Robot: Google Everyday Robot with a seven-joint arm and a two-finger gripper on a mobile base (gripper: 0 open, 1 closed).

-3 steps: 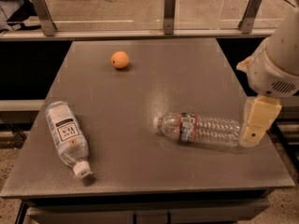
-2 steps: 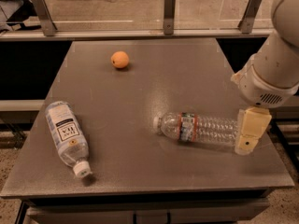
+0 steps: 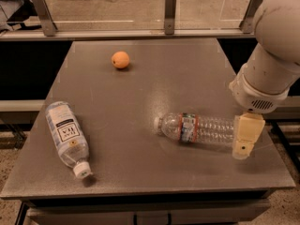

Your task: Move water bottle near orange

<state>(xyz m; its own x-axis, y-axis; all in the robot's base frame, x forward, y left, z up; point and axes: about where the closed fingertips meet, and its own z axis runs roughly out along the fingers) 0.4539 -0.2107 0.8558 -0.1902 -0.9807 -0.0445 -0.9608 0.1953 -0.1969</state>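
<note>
The water bottle (image 3: 199,128) is slim, clear and ribbed with a red-and-teal label band. It lies on its side on the right half of the grey table (image 3: 140,102), its cap pointing left. The orange (image 3: 120,59) sits at the far left-centre of the table, well apart from the bottle. My gripper (image 3: 245,136) hangs from the white arm (image 3: 272,60) at the bottle's base end, on its right, close to or touching it.
A fatter clear bottle with a white black-lettered label (image 3: 67,137) lies on its side near the table's front left corner. A rail with metal posts (image 3: 170,6) runs along the back. The table's right edge is just beyond the gripper.
My gripper has moved a little left and down, closer to the water bottle's base. The water bottle, the orange and the other bottle have not moved.
</note>
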